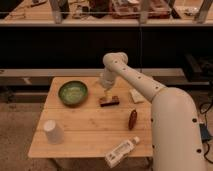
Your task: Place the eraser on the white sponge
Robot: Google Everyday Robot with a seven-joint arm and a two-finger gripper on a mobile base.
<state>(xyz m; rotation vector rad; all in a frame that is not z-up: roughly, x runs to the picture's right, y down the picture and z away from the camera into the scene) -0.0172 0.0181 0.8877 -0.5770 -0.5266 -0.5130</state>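
The eraser [109, 101], a small dark block, lies on the wooden table [85, 125] near its middle back. My gripper [107, 94] hangs almost straight down right over the eraser, well above its top. The white sponge [136, 95], a small flat off-white pad, lies on the table to the right of the eraser, partly next to my white arm [145, 85].
A green bowl [73, 92] sits at the back left. A white cup [53, 131] stands at the front left. A white labelled bottle [121, 151] lies at the front edge. A reddish-brown oval object [132, 119] lies right of centre.
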